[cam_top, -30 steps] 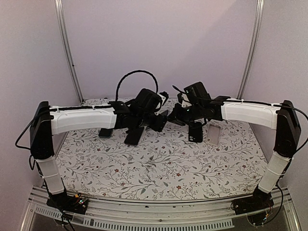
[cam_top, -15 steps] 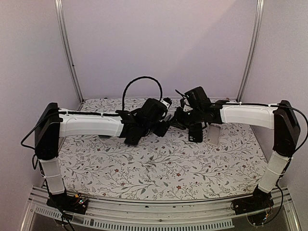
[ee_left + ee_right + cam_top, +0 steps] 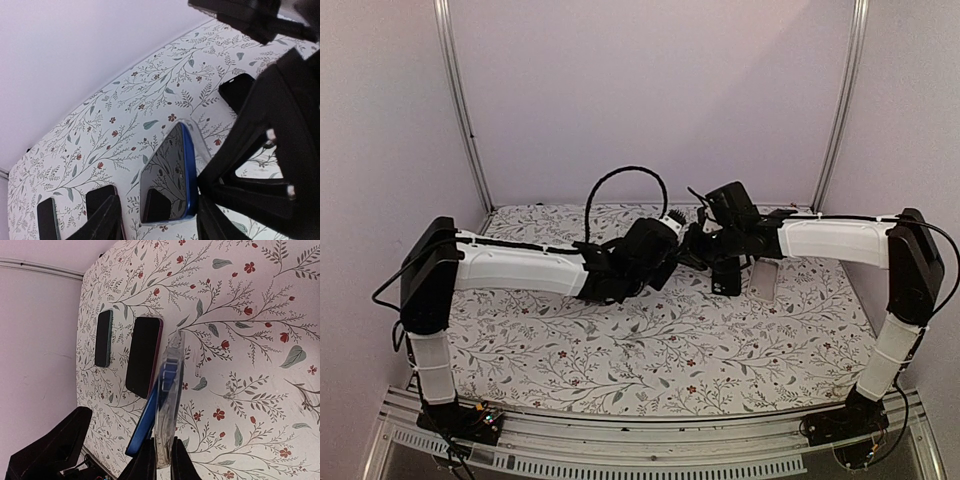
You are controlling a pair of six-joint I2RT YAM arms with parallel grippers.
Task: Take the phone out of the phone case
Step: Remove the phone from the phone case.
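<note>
Above the worktop's (image 3: 650, 350) far middle the case (image 3: 170, 370) is pinched by the right fingers (image 3: 146, 465); the phone (image 3: 167, 175) partly inside, probably stiff and slippery, is flanked at its long edges by open left fingers (image 3: 102, 225).

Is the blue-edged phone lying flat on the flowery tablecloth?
No: the blue-edged phone sits in a clear plastic case pinched by the right gripper, both tilted up on edge rather than flat.

The table (image 3: 670, 350), under a floral cloth, bore a black phone (image 3: 725, 278) and a pale grey phone-shaped piece (image 3: 762, 280) side by side right of centre. Left of the middle lay a green-edged phone (image 3: 103, 338) beside a red-edged phone (image 3: 144, 356), slightly apart.
</note>
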